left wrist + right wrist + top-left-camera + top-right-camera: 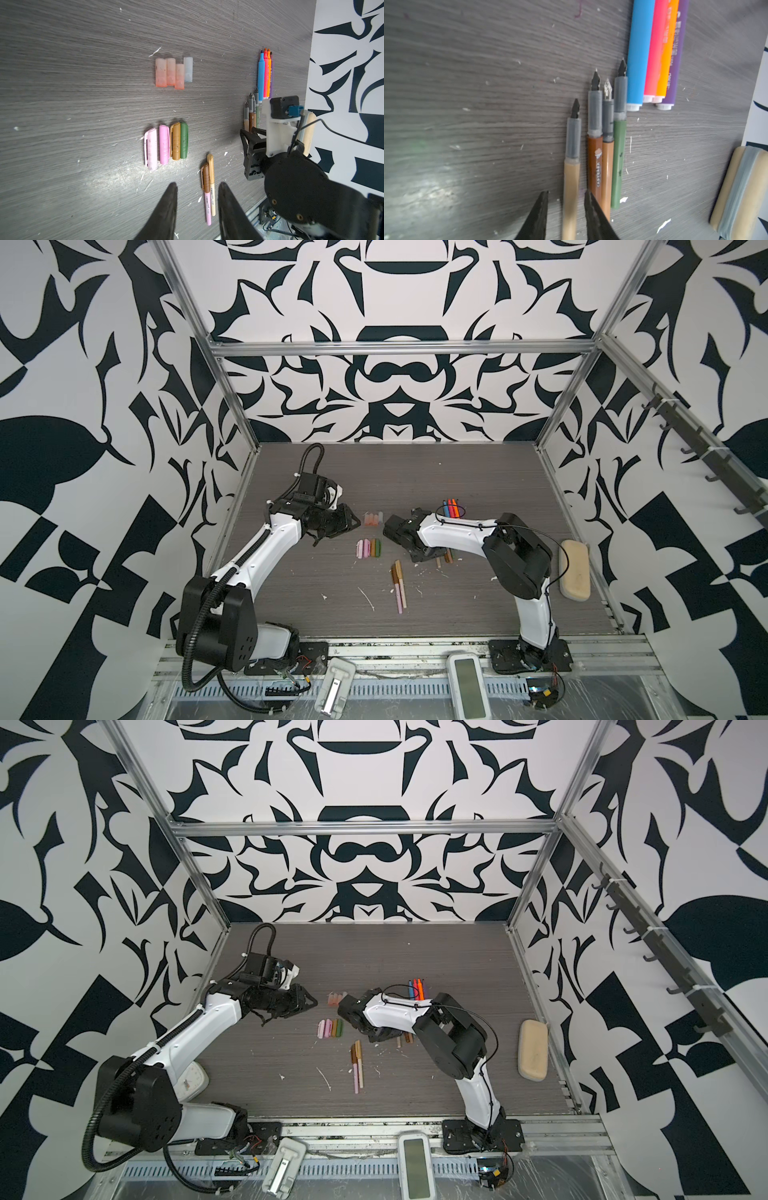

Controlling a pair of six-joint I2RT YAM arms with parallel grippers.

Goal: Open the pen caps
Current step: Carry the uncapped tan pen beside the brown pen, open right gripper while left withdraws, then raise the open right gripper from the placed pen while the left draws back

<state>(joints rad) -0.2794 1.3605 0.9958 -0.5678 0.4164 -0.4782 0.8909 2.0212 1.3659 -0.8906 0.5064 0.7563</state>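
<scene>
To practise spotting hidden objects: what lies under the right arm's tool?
Four uncapped slim pens; the right tool, open, straddles the tan pen. In both top views the right arm covers all but their back ends.

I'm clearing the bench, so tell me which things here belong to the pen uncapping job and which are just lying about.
Job: capped pens, uncapped slim pens, bright markers, clear caps, coloured caps.
Lying about: beige pouch, white flecks, screen device.
</scene>
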